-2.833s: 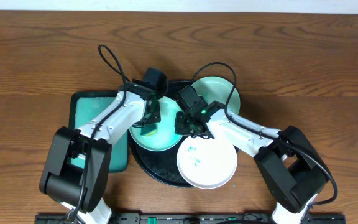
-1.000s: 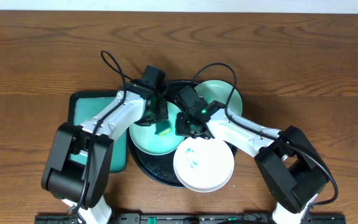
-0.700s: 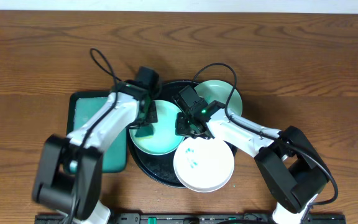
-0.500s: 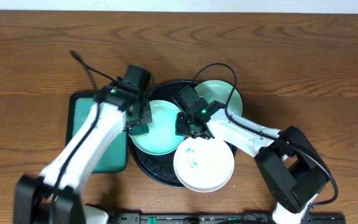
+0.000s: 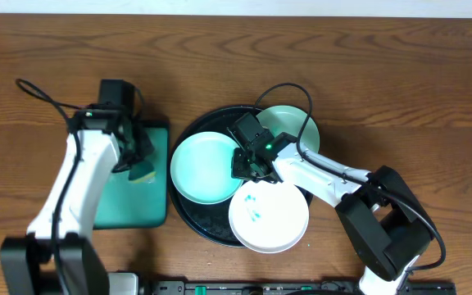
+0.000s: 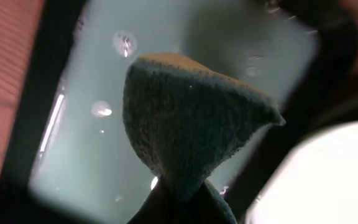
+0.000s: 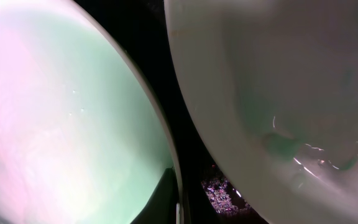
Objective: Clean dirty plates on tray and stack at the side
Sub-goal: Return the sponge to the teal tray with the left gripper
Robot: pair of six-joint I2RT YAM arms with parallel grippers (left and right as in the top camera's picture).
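**All three sitting in the black tray [image 5: 206, 218]**

Left mint plate [image 5: 206, 167], right mint plate [image 5: 292, 129] and smeared white plate [image 5: 270, 217] are in there. Right hand [image 5: 248, 164] is clenched between them. Left hand [image 5: 136, 160] pinches a sponge [image 6: 185, 124] over the teal tray [image 5: 125, 205].

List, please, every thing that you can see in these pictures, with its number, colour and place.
Table: one, brown wood, under everything.
Round tray: one, black, middle of the table.
Plates: three, on the round tray; mint plate at left, pale green plate at back right, white plate with teal smears in front.
Rectangular tray: one, teal, left of the round tray.
Sponge: one, greenish, over the rectangular tray.
Left gripper: shut on the sponge.
Right gripper: shut, low between the plates.
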